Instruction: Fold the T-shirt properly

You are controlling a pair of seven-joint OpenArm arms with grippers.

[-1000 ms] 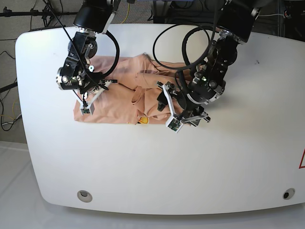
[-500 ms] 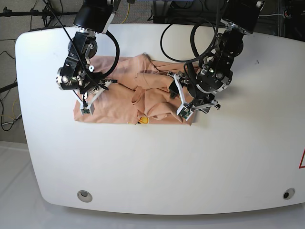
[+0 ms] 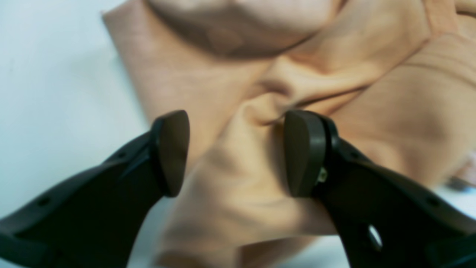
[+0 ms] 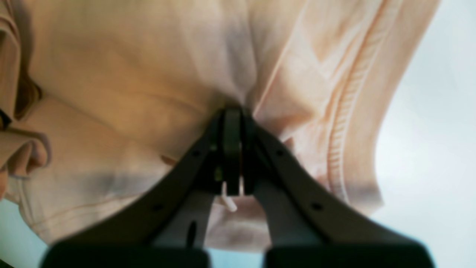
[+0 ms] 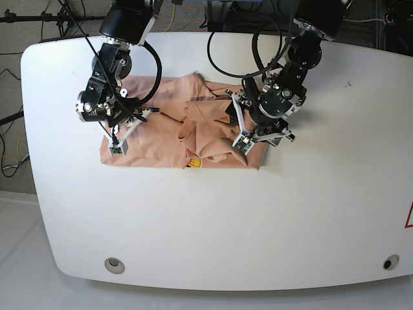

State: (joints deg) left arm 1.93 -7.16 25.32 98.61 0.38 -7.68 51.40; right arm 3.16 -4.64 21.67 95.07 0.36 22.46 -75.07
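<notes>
My right tool [image 4: 232,149] is shut on nothing above the shirt [image 5: 168,129] lying rumpled on the bench [image 5: 310,213]; my left tool [image 3: 238,152] gapes over a ridge. I should close squarely there.

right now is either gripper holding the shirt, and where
The right gripper is shut on nothing, above the T-shirt. The left gripper is open, straddling a fold.

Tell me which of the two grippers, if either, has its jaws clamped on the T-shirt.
Neither: the right gripper's jaws are pressed together on nothing, above the T-shirt. The left gripper has open jaws with a fold between them.
</notes>
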